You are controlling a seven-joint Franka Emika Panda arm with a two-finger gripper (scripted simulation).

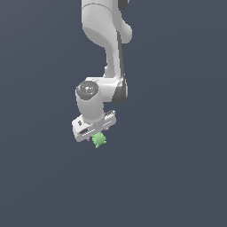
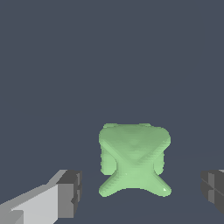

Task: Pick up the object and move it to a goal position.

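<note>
The object (image 1: 99,140) is a small light-green lumpy thing with short pointed bumps, peeking out just below the white hand of my arm in the exterior view. In the wrist view the object (image 2: 134,160) fills the space between my two dark finger pads (image 2: 70,194), with clear gaps on both sides. My gripper (image 2: 141,192) is open and straddles the object without touching it. In the exterior view the fingers are mostly hidden behind the hand, so only small bits of them show below the hand's lower edge.
A plain dark grey-blue surface (image 1: 177,177) surrounds the object on all sides. The white arm (image 1: 106,44) comes down from the top of the exterior view.
</note>
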